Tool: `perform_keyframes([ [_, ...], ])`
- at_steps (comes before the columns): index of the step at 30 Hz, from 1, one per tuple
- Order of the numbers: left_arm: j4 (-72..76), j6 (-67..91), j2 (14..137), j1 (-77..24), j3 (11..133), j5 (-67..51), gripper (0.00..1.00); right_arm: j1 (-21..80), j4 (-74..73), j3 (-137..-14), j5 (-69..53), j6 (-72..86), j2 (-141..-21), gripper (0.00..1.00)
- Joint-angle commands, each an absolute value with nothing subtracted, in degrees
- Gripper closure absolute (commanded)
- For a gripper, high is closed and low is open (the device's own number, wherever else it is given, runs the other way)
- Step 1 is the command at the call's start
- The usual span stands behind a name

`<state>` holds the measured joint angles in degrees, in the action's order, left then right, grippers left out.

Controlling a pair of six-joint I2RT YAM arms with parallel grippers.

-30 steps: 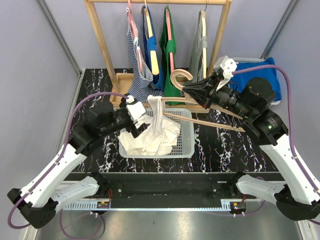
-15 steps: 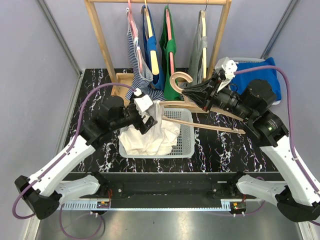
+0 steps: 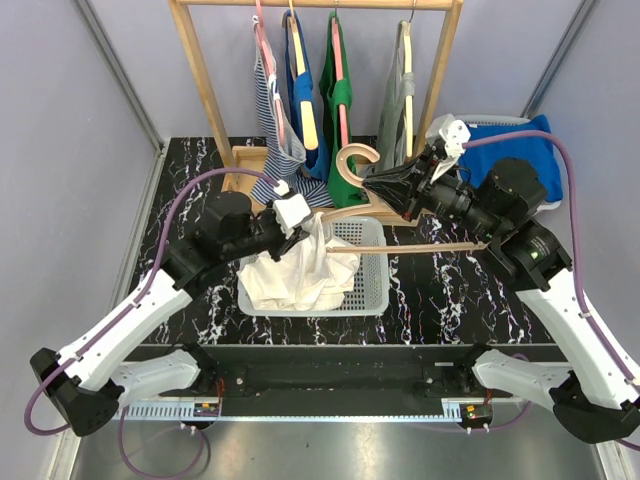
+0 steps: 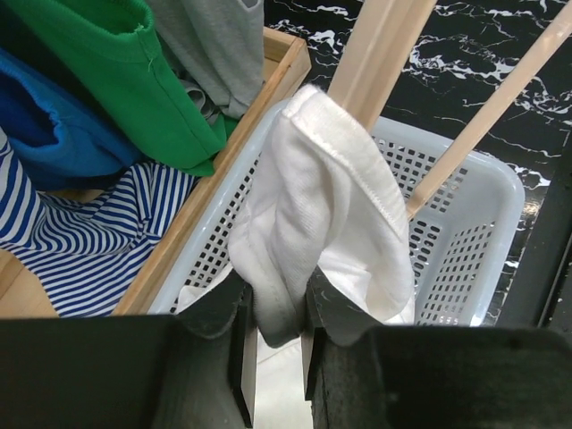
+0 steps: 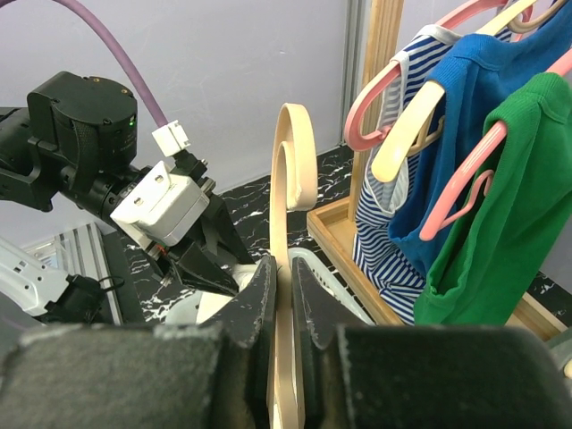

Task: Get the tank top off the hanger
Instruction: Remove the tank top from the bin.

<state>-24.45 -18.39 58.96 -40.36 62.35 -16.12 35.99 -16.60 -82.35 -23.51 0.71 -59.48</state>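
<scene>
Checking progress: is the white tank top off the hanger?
Not fully: the tank top strap hangs over the hanger arm, pinched by the left gripper.

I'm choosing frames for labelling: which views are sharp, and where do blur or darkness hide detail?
Top external: evenly lit and sharp, no harsh shadows. Left wrist: the white tank top is crisp, but the left tool is near-black with little detail. Right wrist: the wooden hanger is clear, while the right tool is dark and soft at the bottom edge.

We can read no text, brand or number in any view. The wooden hanger (image 5: 282, 206) and the white camera housing (image 5: 165, 201) look plain to us.
</scene>
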Motion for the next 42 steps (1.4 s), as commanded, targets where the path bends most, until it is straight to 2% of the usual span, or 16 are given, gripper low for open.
perform_keyframes([
  [1,-19.60,-17.66,56.96,-40.08,64.60,-12.84,1.00,36.21,-15.64,-84.02,-23.73,0.44,-59.15,0.89],
  [5,-19.86,-19.86,55.37,-39.11,64.69,-11.43,1.00,36.21,-17.31,-82.53,-22.06,0.18,-57.75,0.89],
  [6,-20.04,-19.69,54.76,-39.02,64.77,-11.60,0.81,36.21,-17.49,-81.75,-21.36,0.26,-57.48,0.89],
  [8,-20.74,-19.51,54.06,-39.02,64.60,-12.13,0.25,36.30,-17.58,-81.04,-21.27,-1.06,-57.22,0.89],
  [9,-20.74,-19.42,53.36,-39.11,64.43,-12.48,0.02,36.21,-17.58,-80.86,-21.27,-0.88,-57.30,0.90],
  [21,-21.62,-12.75,51.86,-39.11,58.10,-15.11,0.01,36.21,-17.40,-84.55,-19.95,-2.37,-59.85,0.91],
  [27,-16.19,-12.66,52.73,-39.11,58.97,-13.45,0.01,36.21,-18.46,-84.90,-21.09,-2.29,-60.82,0.91],
  [30,-14.68,-12.75,54.40,-39.11,61.60,-13.71,0.06,36.21,-18.28,-85.08,-22.58,-1.85,-61.96,0.91],
  [35,-14.50,-10.28,56.51,-39.46,65.13,-14.51,0.06,36.21,-17.58,-84.99,-23.64,-1.58,-63.37,0.91],
  [42,-13.27,-15.64,56.16,-39.55,60.57,-8.53,0.10,36.21,-20.12,-87.36,-23.21,-2.63,-62.06,0.91],
])
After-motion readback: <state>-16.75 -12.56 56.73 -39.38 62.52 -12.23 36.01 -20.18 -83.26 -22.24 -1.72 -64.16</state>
